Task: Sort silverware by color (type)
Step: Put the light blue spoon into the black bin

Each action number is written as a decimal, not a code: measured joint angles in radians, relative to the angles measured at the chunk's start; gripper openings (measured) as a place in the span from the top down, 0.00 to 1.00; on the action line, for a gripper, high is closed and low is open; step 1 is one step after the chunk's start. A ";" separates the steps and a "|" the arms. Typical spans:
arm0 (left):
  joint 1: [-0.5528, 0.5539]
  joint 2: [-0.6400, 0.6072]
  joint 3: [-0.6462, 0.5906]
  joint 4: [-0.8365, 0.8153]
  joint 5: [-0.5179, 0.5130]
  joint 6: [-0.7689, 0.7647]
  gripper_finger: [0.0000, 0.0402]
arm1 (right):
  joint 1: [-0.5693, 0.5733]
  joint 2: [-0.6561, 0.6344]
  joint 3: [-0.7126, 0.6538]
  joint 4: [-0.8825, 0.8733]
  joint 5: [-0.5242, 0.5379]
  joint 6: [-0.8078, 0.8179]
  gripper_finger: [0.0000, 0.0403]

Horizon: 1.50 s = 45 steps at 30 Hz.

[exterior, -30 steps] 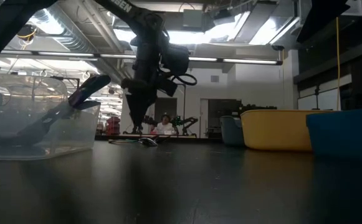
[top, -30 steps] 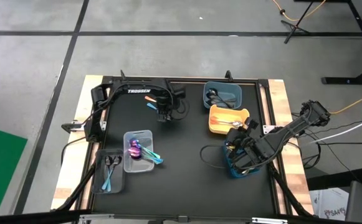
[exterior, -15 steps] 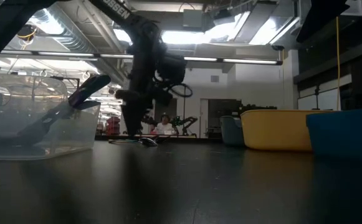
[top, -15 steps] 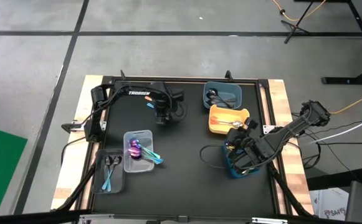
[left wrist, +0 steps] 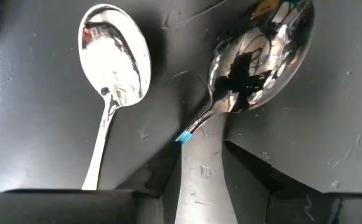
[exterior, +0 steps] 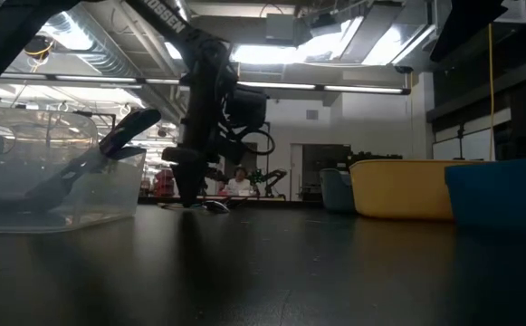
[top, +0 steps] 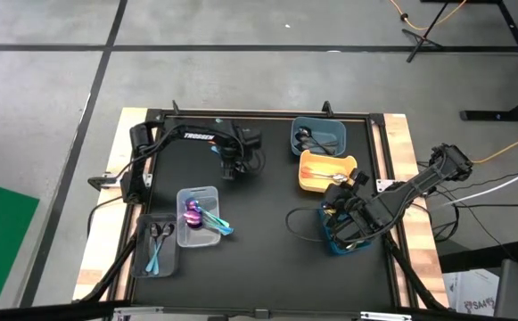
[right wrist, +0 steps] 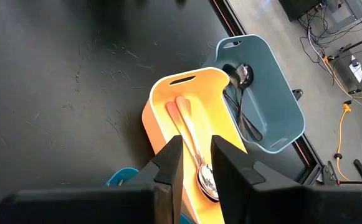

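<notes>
Silver on black here: two polished silver spoons lie side by side on the dark tabletop, right under the left gripper. In the left wrist view, the spoon with the blue mark on its neck runs its handle down and left under the left one of the two dark fingers, which stand apart and are not yet pinching, as far as I can tell. So its long axis lies slantwise to the claw's gap, bowl pointing away from the wrist. The other silver spoon sits just beside it, roughly parallel, outside the fingers.

From above, the left gripper hovers low at the far middle of the table, clearly the farther arm. The right gripper waits over by the bright blue tray, fingers a little apart and empty, looking across the orange plastic tray and the grey-blue tray, each holding spoons.

My read: a pinch on that handle comes next, and the neighbouring spoon is close enough to get nudged.
</notes>
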 joint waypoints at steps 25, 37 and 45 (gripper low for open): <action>-0.019 -0.005 -0.025 0.158 0.034 0.004 0.73 | 0.000 0.000 0.000 0.003 0.000 0.000 0.82; -0.045 -0.007 -0.061 0.185 0.001 0.004 0.89 | 0.000 0.000 0.000 0.003 0.002 0.000 0.82; -0.085 -0.009 -0.059 0.195 -0.046 -0.021 0.98 | 0.000 0.000 0.000 0.003 0.003 -0.033 0.82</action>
